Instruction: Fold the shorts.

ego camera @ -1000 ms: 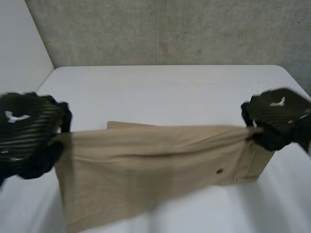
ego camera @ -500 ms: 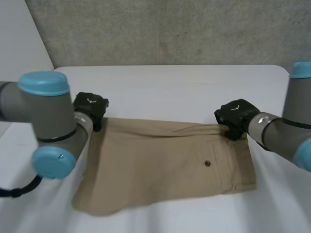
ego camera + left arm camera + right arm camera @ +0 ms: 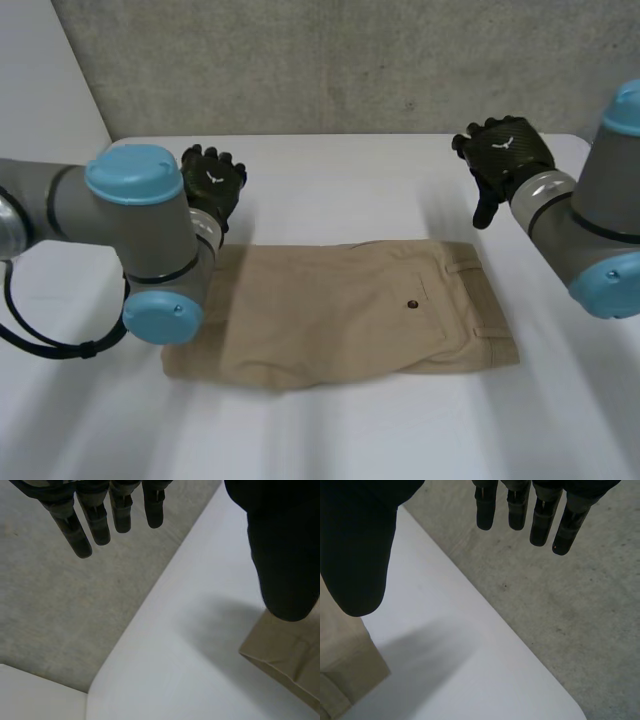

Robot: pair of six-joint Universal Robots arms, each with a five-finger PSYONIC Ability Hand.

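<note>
Left hand (image 3: 212, 185) and right hand (image 3: 503, 155) hover spread, empty; head view shows shorts (image 3: 345, 315) whole, each wrist view a corner.

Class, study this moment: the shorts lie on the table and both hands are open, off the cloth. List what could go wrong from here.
1. The left arm crosses the left end of the shorts in the head view; if it hangs low, swinging it away could drag the cloth.
2. The shorts' near edge runs slanted and rumpled, so a further fold may come out crooked.
3. The left hand and right hand are beyond the far edge; regrasping there might pinch just one layer.
</note>
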